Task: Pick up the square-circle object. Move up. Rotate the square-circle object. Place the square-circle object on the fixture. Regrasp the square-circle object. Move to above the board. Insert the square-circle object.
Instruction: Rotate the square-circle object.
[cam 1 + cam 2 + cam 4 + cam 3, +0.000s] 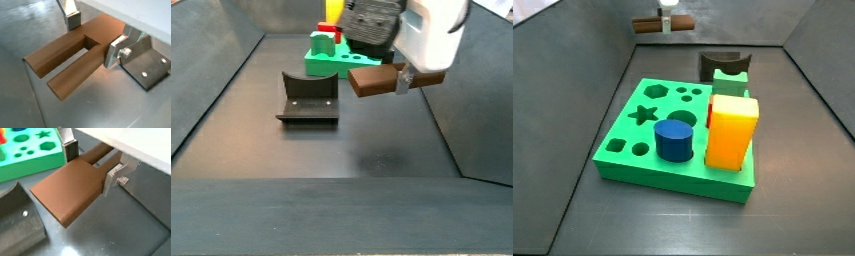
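One tool (pixel 401 80) — peg (pixel 372 80) horizontal; aloft

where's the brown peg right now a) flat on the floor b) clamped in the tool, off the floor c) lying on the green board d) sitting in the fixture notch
b: the square-circle object sits between the fingers of the tool, hanging above the floor, apart from the empty fixture and the board.

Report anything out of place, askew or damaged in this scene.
Nothing stands out. The gripper holds the square-circle object level above the floor, beside the fixture; the board lies flat with its blue cylinder and yellow-orange block upright.
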Tool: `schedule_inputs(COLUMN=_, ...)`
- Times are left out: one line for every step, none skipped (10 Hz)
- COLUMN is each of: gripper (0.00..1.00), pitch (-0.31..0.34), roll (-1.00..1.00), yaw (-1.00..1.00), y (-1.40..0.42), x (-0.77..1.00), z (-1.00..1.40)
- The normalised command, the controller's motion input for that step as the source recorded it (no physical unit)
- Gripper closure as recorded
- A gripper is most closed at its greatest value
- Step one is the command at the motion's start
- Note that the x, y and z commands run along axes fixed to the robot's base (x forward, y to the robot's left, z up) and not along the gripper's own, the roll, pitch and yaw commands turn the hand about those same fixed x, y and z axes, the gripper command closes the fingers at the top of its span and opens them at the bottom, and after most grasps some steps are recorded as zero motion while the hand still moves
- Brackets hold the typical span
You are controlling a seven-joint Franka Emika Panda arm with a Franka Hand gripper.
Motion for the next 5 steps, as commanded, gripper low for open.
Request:
schedule_inputs(gripper=1.00, pitch=-0.002, roll=-0.01, yaw=-1.00, y=0.02, x=0.01, z=0.00)
schedule_inputs(gripper=1.00, pitch=-0.002, roll=-0.01, yaw=-1.00, y=0.02, x=0.01, z=0.00)
schedule_inputs(gripper=1.00, pitch=-0.002, roll=-0.01, yaw=-1.00, y=0.02, x=0.01, z=0.00)
schedule_inputs(gripper=1.00, pitch=-0.002, roll=-0.01, yaw=-1.00, y=0.02, x=0.00, z=0.00)
schedule_inputs(gripper=1.00, pitch=-0.002, roll=-0.01, yaw=-1.00, y=0.02, x=0.00, z=0.00)
